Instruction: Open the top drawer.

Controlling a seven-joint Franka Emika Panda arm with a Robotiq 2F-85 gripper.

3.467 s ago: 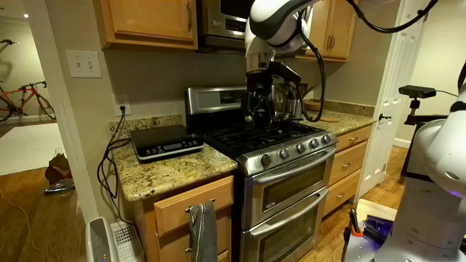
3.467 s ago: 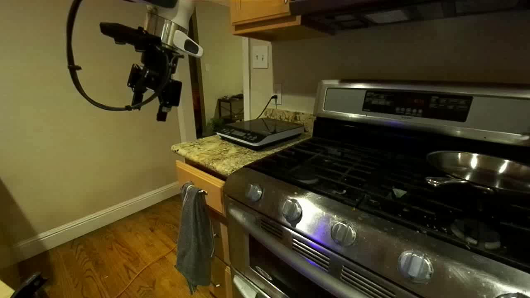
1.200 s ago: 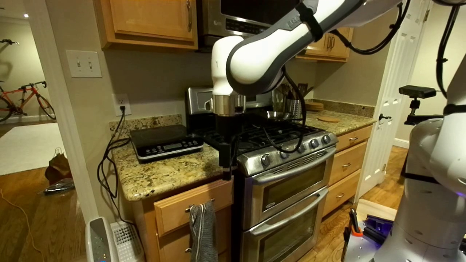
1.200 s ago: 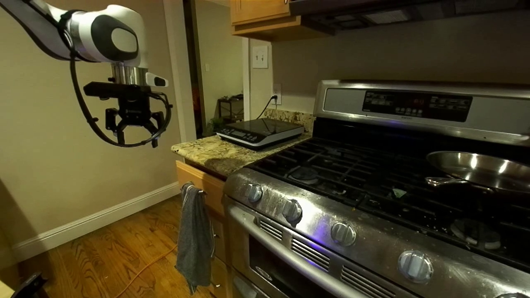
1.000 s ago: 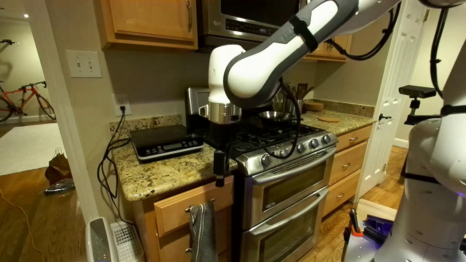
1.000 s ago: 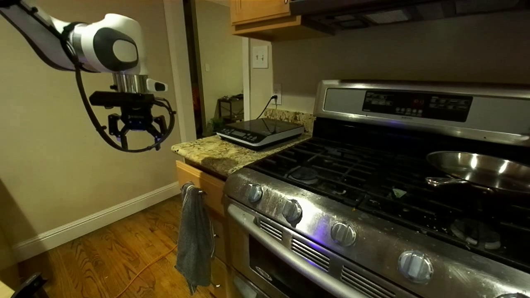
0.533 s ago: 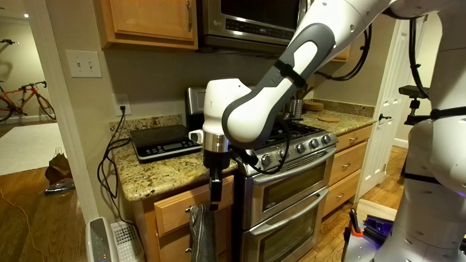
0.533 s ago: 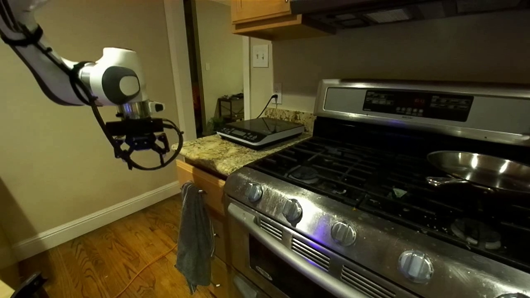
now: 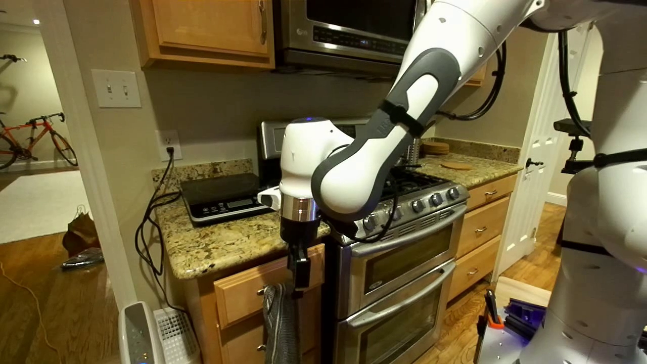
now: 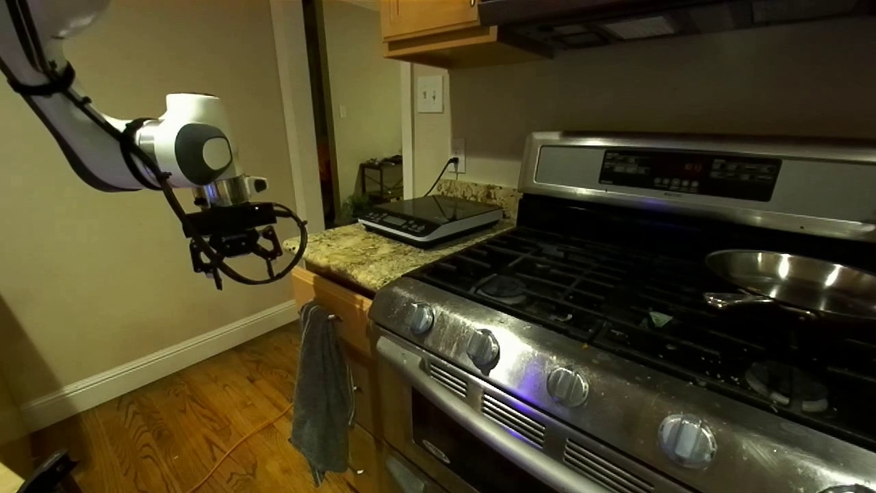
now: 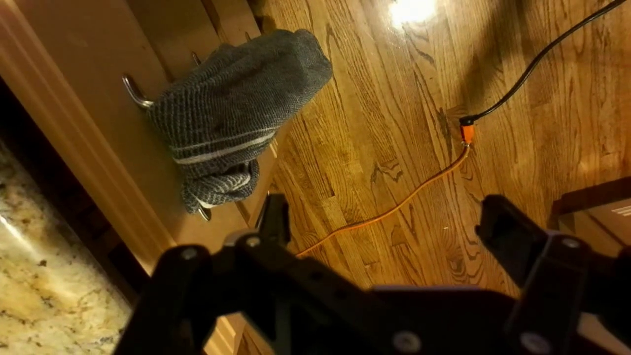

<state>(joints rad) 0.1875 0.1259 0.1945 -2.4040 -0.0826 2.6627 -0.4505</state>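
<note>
Top drawer [image 9: 240, 301]: oak front panel [image 11: 125, 143], directly under the granite counter [image 9: 222, 247] and just beside the stove [image 10: 616, 404]; we find it in both exterior views. In the wrist view we see a dark gap between the counter edge and the panel's upper edge; whether the drawer sits home or stands slightly out, we cannot tell.

Handle [image 11: 131, 88]: curved metal, both ends exposed, its middle covered by a grey towel [image 11: 236, 103] with white stripes that hangs over it.

Gripper [image 11: 385, 217]: fingers [image 11: 276, 217] spread wide, with wood floor [image 11: 355, 162] showing through the gap between them. We read it as pointing down at the end of the arm [image 9: 349, 189]. In an exterior view the gripper [image 9: 298, 290] overlaps the drawer's front and the top of the towel; contact with either, we cannot tell. In the wrist view the handle lies off to one side, outside the space between the fingers.

Surroundings: we log a flat black cooktop unit [image 9: 217, 189] on the counter and a steel pan [image 10: 787, 281] on the stove. On the floor, in the wrist view, an orange cord [image 11: 365, 223] is joined to a black cord [image 11: 530, 68].
</note>
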